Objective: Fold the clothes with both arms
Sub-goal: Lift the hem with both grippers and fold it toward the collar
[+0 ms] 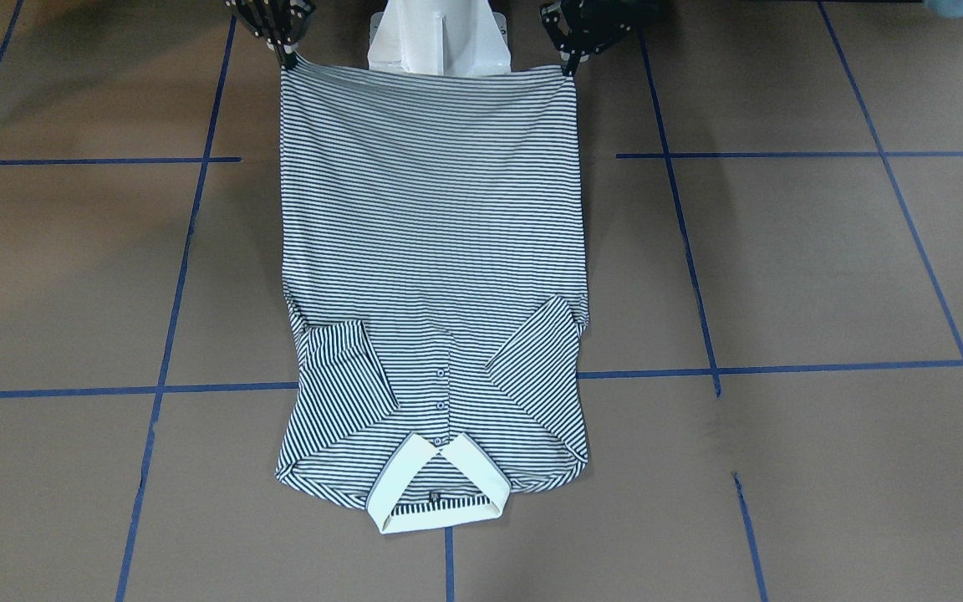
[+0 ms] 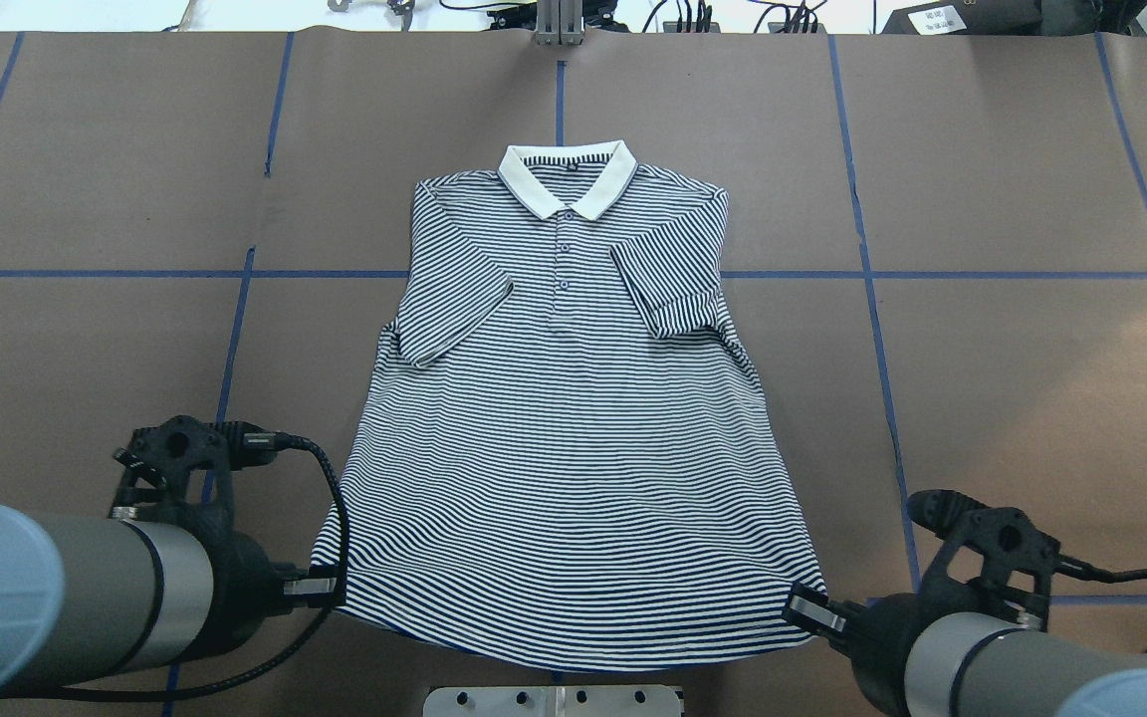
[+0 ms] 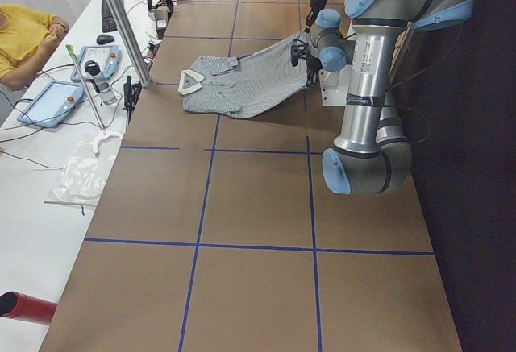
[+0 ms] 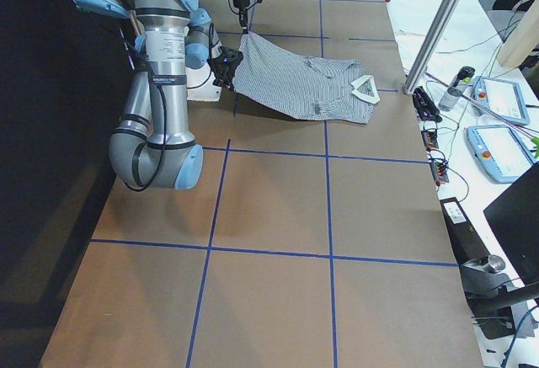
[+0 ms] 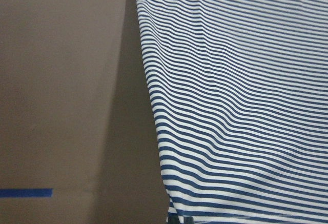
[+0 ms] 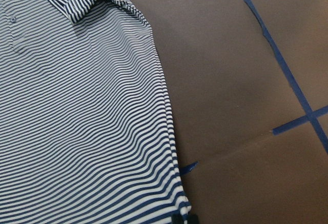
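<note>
One shirt (image 2: 573,398) gripped by left hand (image 2: 321,590), right hand (image 2: 801,605)

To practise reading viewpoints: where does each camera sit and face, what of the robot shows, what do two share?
Front-facing: opposite the robot, facing it; left gripper, right gripper hold polo shirt's hem.
Overhead: behind robot, facing forward; left arm, right arm.
Exterior left: table's left end, left arm near.
Exterior right: right end, right arm near.
Left wrist: above hem, fingers barely visible.
Right wrist: same.
Shared: collar, in both side views.
</note>
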Robot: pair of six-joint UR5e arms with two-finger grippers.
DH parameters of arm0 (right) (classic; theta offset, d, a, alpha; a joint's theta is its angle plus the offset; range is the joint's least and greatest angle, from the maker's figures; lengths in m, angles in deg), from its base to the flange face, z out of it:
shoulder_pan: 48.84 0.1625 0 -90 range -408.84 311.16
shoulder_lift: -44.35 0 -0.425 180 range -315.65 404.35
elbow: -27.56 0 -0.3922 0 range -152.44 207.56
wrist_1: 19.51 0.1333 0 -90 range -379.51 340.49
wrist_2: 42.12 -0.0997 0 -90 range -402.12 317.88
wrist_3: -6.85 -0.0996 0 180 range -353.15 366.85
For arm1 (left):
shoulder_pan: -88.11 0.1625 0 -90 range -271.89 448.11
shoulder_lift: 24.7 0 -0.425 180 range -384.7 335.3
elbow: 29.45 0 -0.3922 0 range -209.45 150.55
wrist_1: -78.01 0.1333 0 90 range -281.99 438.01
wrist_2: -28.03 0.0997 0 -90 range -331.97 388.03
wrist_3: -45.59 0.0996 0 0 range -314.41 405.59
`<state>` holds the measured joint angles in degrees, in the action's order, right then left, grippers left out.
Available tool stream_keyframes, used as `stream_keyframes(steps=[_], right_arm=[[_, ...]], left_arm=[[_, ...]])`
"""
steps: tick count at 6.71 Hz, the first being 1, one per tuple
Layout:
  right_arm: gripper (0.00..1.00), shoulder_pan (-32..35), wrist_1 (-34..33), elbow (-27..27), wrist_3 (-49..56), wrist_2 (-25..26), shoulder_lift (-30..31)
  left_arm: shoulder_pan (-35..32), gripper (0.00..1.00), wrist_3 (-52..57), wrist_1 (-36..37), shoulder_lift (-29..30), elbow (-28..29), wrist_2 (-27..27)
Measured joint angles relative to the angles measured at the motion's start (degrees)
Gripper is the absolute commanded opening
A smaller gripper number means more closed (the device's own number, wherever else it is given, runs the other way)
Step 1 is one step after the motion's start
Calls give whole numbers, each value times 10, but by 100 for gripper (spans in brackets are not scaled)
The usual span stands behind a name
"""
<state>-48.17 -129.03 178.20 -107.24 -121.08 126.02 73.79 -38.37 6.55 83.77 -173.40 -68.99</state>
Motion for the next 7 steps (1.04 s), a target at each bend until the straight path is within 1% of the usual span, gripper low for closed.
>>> stream_keyframes(steps=[1,2,3,4,5,7], right_arm=[[0,4,-37,23,1,-8,-17],[0,21,-56,23,9,-17,-38],[0,57,-63,-1,35,-31,-71],[0,115,-65,-42,73,-54,-111],[0,180,-63,-86,114,-84,-139],[0,296,-50,-184,184,-138,-185]], left_arm=[[-18,0,19,49,32,-14,-16],[-39,0,57,65,50,-3,-23],[-79,0,105,69,71,32,-26],[-129,0,154,65,100,82,-27],[-172,0,190,49,122,131,-28],[-222,0,222,-1,155,227,-27]])
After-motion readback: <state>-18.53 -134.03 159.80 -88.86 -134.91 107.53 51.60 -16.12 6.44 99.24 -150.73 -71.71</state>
